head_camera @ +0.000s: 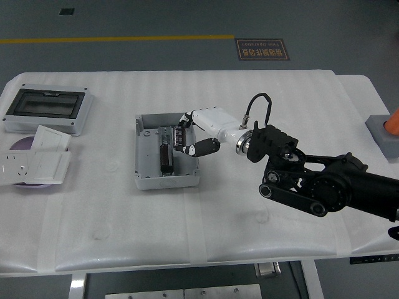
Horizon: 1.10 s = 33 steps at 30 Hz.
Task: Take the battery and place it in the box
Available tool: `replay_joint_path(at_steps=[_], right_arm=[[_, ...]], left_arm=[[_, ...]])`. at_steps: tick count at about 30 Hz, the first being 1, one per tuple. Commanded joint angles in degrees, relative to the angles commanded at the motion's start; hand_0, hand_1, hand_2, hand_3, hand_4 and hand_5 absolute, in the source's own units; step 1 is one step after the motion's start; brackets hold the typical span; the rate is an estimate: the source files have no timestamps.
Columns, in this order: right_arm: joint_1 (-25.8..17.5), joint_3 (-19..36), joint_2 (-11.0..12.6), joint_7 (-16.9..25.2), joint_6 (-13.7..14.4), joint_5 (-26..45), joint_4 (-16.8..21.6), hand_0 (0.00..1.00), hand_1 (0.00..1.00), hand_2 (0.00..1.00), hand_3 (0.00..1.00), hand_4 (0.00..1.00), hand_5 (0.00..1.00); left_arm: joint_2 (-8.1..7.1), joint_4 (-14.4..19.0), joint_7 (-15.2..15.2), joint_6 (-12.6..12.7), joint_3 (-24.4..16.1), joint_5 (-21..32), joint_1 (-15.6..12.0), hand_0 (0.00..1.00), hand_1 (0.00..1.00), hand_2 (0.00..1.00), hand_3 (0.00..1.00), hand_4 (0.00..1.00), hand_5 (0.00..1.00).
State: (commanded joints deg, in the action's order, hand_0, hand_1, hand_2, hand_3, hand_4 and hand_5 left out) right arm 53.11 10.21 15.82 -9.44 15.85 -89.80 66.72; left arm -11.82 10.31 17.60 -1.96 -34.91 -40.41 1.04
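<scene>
The grey open box [144, 151] stands left of the table's middle, with a dark part [166, 159] fixed along its inside. My right hand [187, 141] reaches in from the right over the box's right half. Its white fingers and black thumb are curled on a small black ribbed battery [180, 135], held just above the box's inside near the right wall. The left arm does not show.
A grey lid with a dark window [47, 107] lies at the far left. White socket plates [34, 165] lie on a purple disc [17, 145] in front of it. A grey block with an orange piece [383, 132] sits on the table's right edge.
</scene>
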Motion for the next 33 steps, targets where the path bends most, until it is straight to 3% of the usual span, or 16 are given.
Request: replay_joint_path(at_steps=[9, 14, 18, 26, 33], right_arm=[[-0.34, 0.16, 0.2, 0.39, -0.01, 0.31, -0.11, 0.745, 0.72, 0.711, 0.782, 0.851, 0.463], [-0.37, 4.35, 3.12, 0.51, -0.04, 0.47, -0.94, 0.745, 0.72, 0.711, 0.782, 0.851, 0.463], [-2.71, 9.88, 7.58, 0.47, -0.03, -0.12, -1.75, 0.745, 0.72, 0.71, 0.782, 0.842, 0.454], [-11.96, 26.01, 16.04, 0.89, 0.64, -2.72, -0.39, 0.742, 0.723, 0.711, 0.781, 0.846, 0.458], [-20.34, 41.36, 17.17, 2.81, 1.49, -1.18, 0.72, 0.741, 0.723, 0.708, 0.774, 0.884, 0.476]], left_arm=[[0.02, 0.0, 0.01, 0.06, 0.1, 0.07, -0.02, 0.651, 0.663, 0.619, 0.597, 0.473, 0.432], [0.01, 0.0, -0.06, 0.1, 0.37, 0.33, 0.04, 0.651, 0.663, 0.619, 0.597, 0.473, 0.432], [-0.12, 0.0, -0.06, 0.14, 0.26, 0.29, -0.11, 0.653, 0.663, 0.619, 0.597, 0.473, 0.434], [-0.02, 0.0, 0.24, 0.07, -0.52, -0.24, -0.93, 0.652, 0.663, 0.619, 0.596, 0.474, 0.433], [0.26, 0.0, 0.36, -0.02, -0.57, -0.12, -1.61, 0.652, 0.664, 0.619, 0.596, 0.473, 0.428]])
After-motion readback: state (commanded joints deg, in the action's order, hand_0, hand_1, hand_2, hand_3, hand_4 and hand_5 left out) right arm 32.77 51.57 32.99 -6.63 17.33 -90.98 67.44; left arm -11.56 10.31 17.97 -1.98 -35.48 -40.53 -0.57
